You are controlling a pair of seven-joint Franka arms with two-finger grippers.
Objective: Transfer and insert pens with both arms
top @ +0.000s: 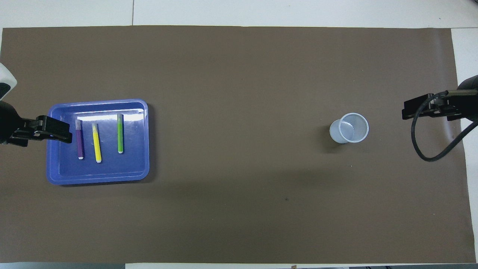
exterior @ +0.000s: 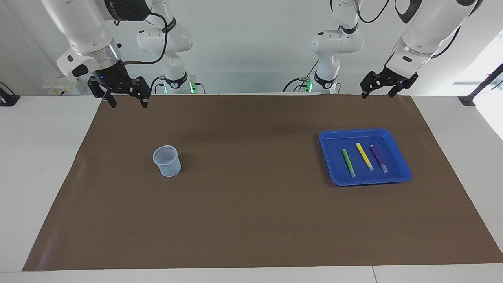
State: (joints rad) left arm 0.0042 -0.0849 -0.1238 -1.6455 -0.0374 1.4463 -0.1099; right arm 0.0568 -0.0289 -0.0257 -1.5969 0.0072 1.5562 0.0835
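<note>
1. Left gripper [exterior: 381, 89], fingers apart and holding nothing, hangs raised over the mat's edge nearest the robots, at about twelve o'clock from the tray in the facing view.
2. Right gripper [exterior: 125, 97], likewise spread and holding nothing, hangs over the mat's edge nearest the robots at the right arm's end of the table, at about eleven o'clock from the cup.
3. Brown mat [exterior: 251, 204] covers most of the table.
4. Blue tray [exterior: 399, 171] lies on the mat toward the left arm's end.
5. Clear cup [exterior: 167, 160] stands upright toward the right arm's end, at nine o'clock from the tray.
6. Three pens lie side by side in the tray, apart: green pen [exterior: 348, 162], yellow pen [exterior: 364, 156], purple pen [exterior: 379, 158].
</note>
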